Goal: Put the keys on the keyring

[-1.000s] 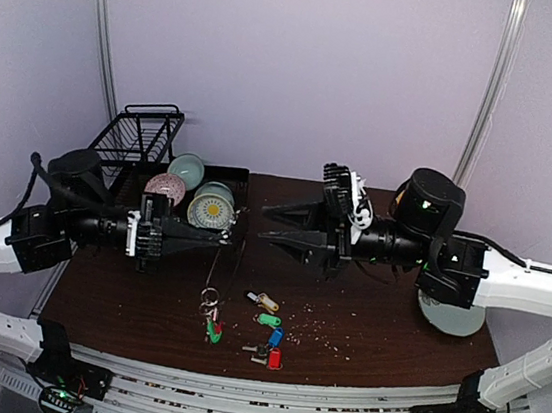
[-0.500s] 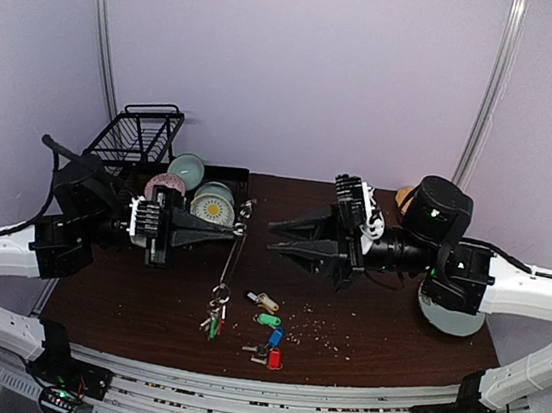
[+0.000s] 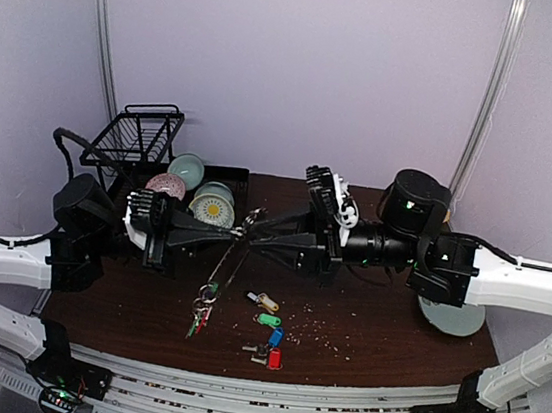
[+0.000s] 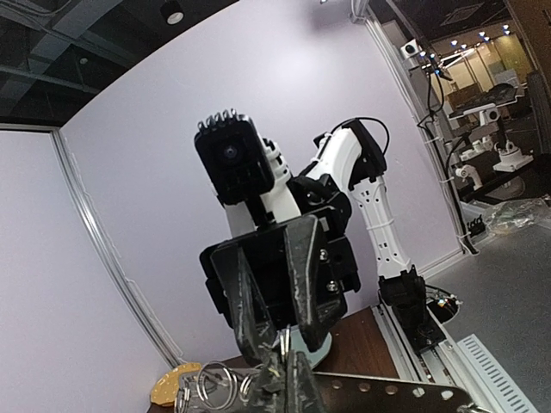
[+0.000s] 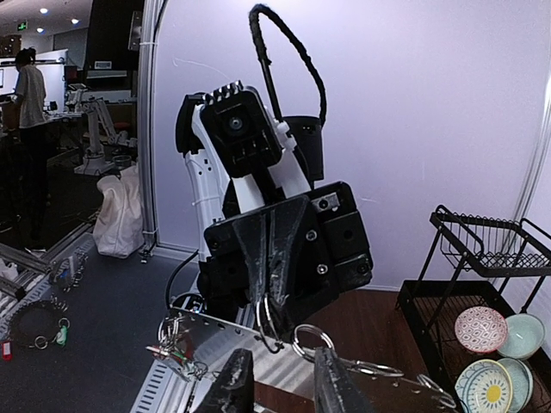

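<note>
The keyring point(image 3: 233, 252) hangs in the air between the two arms, above the middle of the table point(image 3: 392, 332). Its thin wire slopes down to a bunch of keys already strung on it point(image 3: 200, 316), which dangles just over the table top. That bunch, with a green tag showing, is the part of the job that looks done.

Left to do: four loose keys point(image 3: 267, 330) lie on the table just right of the hanging bunch, with tan, green, blue and red tags. None of them is on the ring or in a grip, so the task seems only partly through.

The left gripper point(image 3: 237, 233) has its jaws fully closed, pinching the wire at its upper end; the wrist views show small rings and wire right at its tip. The right gripper point(image 3: 261, 233) faces it, tip to tip, jaws narrowed to a small gap around the same stretch of wire. Whether they actually clamp the wire or only bracket it I cannot tell.

Behind the left arm stand a black dish rack point(image 3: 138, 137) and some patterned plates point(image 3: 212, 206), not part of this job.
</note>
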{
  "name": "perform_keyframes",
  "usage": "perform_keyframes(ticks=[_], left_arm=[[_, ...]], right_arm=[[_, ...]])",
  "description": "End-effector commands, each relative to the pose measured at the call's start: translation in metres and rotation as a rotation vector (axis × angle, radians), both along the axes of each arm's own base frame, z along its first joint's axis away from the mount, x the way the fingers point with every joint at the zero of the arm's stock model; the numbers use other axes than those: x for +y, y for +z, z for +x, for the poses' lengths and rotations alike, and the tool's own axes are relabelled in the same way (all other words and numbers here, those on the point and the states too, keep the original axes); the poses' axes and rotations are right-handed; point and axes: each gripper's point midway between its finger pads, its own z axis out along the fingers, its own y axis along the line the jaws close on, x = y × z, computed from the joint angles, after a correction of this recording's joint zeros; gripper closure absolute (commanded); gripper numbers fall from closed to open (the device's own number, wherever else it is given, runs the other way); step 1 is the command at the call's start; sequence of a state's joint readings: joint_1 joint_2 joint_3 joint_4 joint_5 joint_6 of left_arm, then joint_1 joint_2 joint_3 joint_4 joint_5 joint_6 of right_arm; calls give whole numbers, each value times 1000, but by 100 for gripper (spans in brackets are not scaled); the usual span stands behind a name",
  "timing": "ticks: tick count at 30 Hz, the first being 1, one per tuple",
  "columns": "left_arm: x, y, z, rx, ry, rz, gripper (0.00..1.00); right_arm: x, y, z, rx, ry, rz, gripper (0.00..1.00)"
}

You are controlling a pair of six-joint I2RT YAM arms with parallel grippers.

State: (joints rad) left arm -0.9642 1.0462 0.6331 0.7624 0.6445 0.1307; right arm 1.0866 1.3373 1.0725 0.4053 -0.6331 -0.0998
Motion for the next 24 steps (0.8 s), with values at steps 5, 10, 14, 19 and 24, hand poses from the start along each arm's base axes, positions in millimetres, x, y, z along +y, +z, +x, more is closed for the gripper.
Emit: perform_keyframes(ticks=[5, 10, 14, 19, 24], left_arm=[[6, 23, 1, -29, 28, -74, 100], [8, 25, -1, -31, 20, -92, 100], [6, 23, 6, -11, 48, -84, 100], [6, 21, 14, 4, 93, -72, 100], [8, 18, 41, 70, 241, -47, 89]], right_arm=[[7, 17, 4, 7, 0, 26, 82], [10, 13, 5, 8, -1, 9, 88], [12, 11, 5, 9, 7, 0, 88], [10, 12, 4, 3, 4, 1, 100], [5, 16, 26, 97, -99, 7, 100]])
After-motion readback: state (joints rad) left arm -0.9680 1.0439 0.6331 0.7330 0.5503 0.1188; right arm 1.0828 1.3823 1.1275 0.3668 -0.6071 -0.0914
